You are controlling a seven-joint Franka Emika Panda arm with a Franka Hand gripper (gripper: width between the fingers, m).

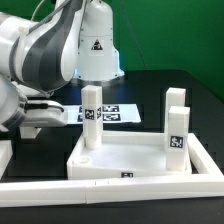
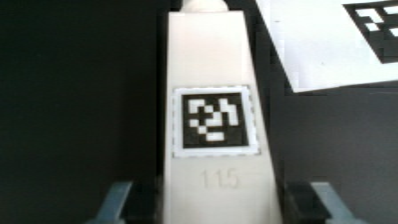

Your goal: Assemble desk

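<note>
Wrist view shows a short white square plastic leg (image 2: 215,100) with a black-and-white tag between the gripper (image 2: 217,200) fingers, most likely grasped. Exterior view: it is low down, to the left of the white rimmed tray-like tabletop (image 1: 125,160).

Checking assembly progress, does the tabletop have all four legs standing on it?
No, only three legs stand on the tabletop.

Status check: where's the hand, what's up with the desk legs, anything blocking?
Hand straddling leg to the left of the tabletop, fingers either side, contact likely. Two legs standing at the exterior view's right. Marker board behind, nothing blocking.
</note>
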